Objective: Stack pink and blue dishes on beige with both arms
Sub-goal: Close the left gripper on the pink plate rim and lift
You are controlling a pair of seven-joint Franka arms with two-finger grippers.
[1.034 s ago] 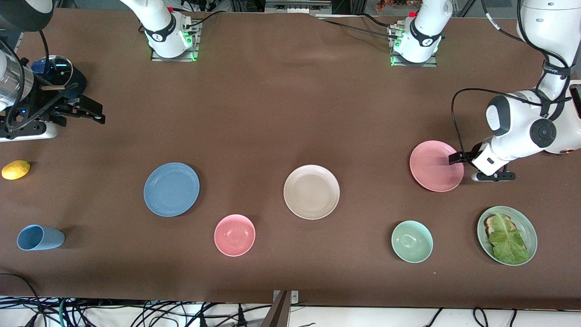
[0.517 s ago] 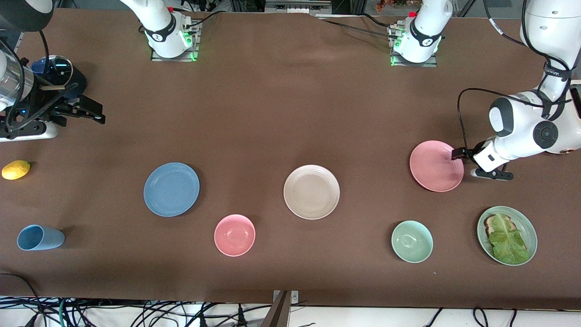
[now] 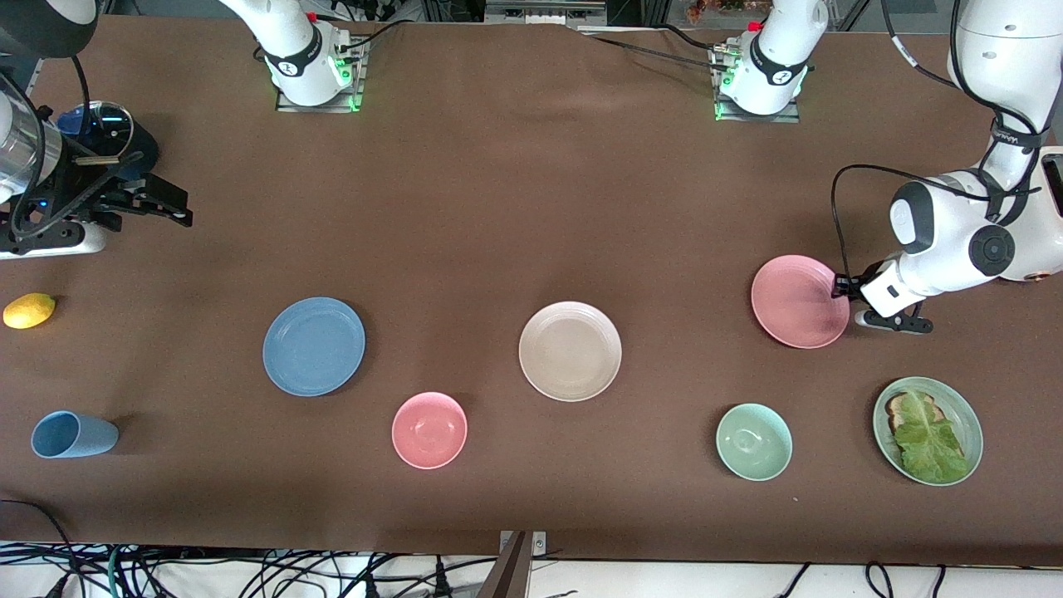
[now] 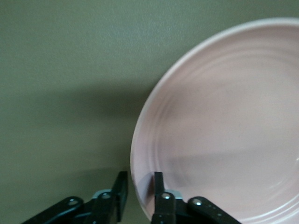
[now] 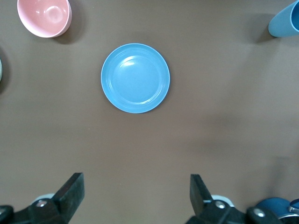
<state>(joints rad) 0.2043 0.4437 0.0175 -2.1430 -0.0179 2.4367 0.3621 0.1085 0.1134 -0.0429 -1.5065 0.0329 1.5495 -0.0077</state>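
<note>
The pink plate (image 3: 797, 301) lies toward the left arm's end of the table. My left gripper (image 3: 839, 286) is closing on its rim, one finger on the inner face and one outside the edge (image 4: 138, 179). At the table's middle rests the beige plate (image 3: 570, 350), with nothing on it. The blue plate (image 3: 314, 345) lies toward the right arm's end and also shows in the right wrist view (image 5: 135, 78). My right gripper (image 3: 170, 209) waits high over that end of the table, open and holding nothing (image 5: 135, 196).
A small pink bowl (image 3: 429, 430) and a pale green bowl (image 3: 754, 442) sit nearer the front camera than the plates. A green plate with toast and lettuce (image 3: 928, 430), a blue cup on its side (image 3: 73, 434) and a lemon (image 3: 29, 310) lie near the table's ends.
The left gripper's fingers have closed in on the pink plate's rim and the plate has shifted slightly. The right arm has not moved.
</note>
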